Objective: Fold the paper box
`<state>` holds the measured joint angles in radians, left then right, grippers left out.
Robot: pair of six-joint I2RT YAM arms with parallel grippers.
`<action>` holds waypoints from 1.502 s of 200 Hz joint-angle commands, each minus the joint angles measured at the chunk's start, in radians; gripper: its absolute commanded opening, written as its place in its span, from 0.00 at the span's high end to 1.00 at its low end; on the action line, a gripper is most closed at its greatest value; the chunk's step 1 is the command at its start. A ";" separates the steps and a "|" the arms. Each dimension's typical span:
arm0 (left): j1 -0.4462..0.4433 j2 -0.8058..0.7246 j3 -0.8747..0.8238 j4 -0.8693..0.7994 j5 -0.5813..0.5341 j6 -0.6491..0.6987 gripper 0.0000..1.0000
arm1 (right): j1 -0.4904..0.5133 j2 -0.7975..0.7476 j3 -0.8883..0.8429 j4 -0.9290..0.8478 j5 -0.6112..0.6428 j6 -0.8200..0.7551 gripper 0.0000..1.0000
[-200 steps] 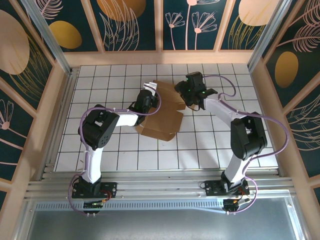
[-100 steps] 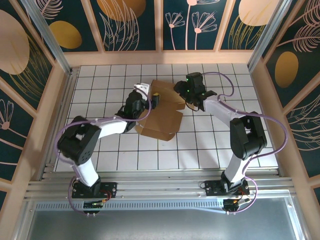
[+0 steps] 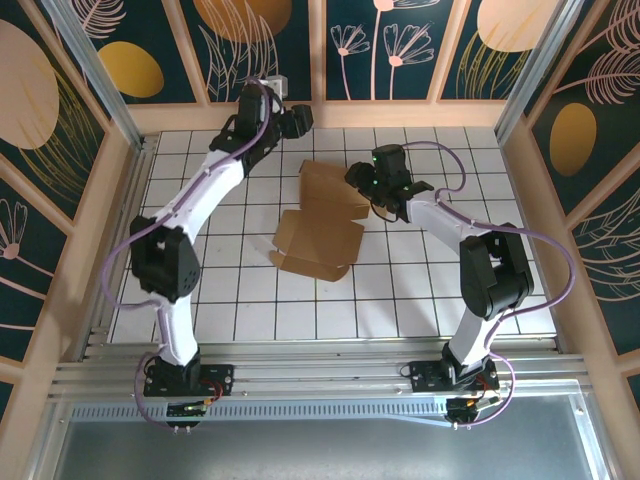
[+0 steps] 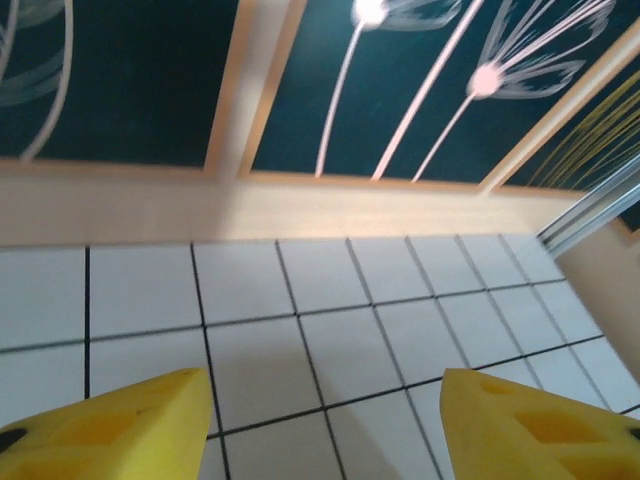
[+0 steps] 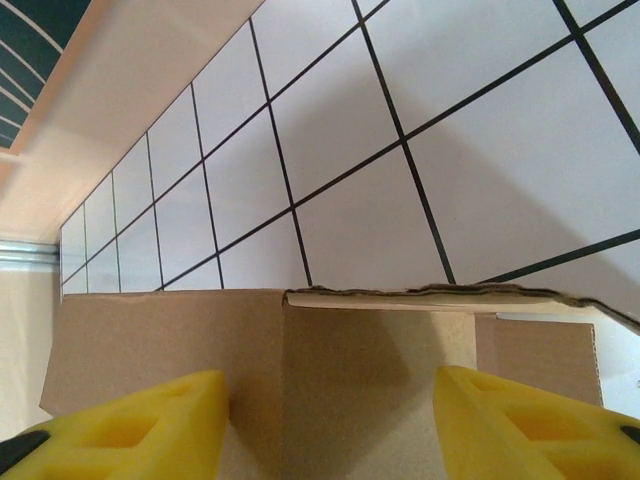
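Left gripper (image 3: 291,118), released and empty, has swung off the paper box (image 3: 322,228) to the bench's (image 3: 450,300) back edge; the part-folded box lies mid-bench, right gripper (image 3: 368,190) spread at its far-right flap, so folding likely pauses.

Looks like a robotics lab test cell: white gridded tabletop (image 3: 250,320) boxed in by wood-framed wall panels (image 3: 345,45) painted with teal-and-gold plant motifs, aluminium rails (image 3: 320,372) along the near edge, left arm (image 3: 215,180) and right arm (image 3: 440,215) bolted there, purple cables (image 3: 574,262) looping off both
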<state>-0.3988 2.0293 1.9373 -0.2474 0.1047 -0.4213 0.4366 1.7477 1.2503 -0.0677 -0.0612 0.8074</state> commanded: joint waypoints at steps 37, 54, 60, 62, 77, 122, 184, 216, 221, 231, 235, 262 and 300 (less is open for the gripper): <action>0.017 0.188 0.093 -0.211 0.311 -0.014 0.31 | -0.002 0.021 0.047 -0.029 -0.073 -0.086 0.42; 0.016 0.181 0.053 -0.203 0.289 -0.016 0.31 | -0.004 0.031 0.058 -0.033 -0.086 -0.098 0.42; 0.017 0.170 0.029 -0.196 0.264 -0.016 0.31 | -0.004 0.036 0.062 -0.033 -0.088 -0.102 0.42; 0.016 0.166 0.020 -0.193 0.256 -0.017 0.31 | -0.005 0.038 0.063 -0.032 -0.090 -0.104 0.42; 0.017 0.131 -0.058 -0.169 0.199 -0.027 0.32 | -0.005 0.054 0.081 -0.042 -0.095 -0.121 0.42; 0.017 0.040 -0.288 -0.027 0.262 -0.127 0.49 | -0.007 0.099 0.137 -0.074 -0.109 -0.156 0.43; 0.017 -0.050 -0.430 0.102 0.255 -0.218 0.48 | -0.006 0.113 0.143 -0.077 -0.138 -0.145 0.44; -0.003 -0.109 -0.544 0.206 0.200 -0.264 0.45 | 0.007 0.102 0.072 0.007 -0.182 -0.076 0.47; -0.009 -0.121 -0.565 0.218 0.175 -0.266 0.45 | 0.009 0.099 0.062 0.020 -0.187 -0.065 0.47; -0.018 -0.138 -0.603 0.249 0.143 -0.266 0.43 | 0.014 0.094 0.043 0.047 -0.198 -0.050 0.47; -0.018 -0.142 -0.613 0.257 0.135 -0.270 0.42 | 0.014 0.093 0.038 0.055 -0.201 -0.045 0.47; -0.018 -0.165 -0.643 0.272 0.122 -0.250 0.35 | 0.017 0.096 0.029 0.062 -0.196 -0.049 0.56; -0.019 -0.251 -0.643 0.210 0.035 -0.218 0.22 | 0.016 0.102 0.029 0.037 -0.172 -0.067 0.59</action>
<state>-0.4061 1.8622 1.3094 0.0216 0.2039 -0.6666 0.4397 1.8393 1.3060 0.0200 -0.2481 0.7490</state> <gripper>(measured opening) 0.751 0.407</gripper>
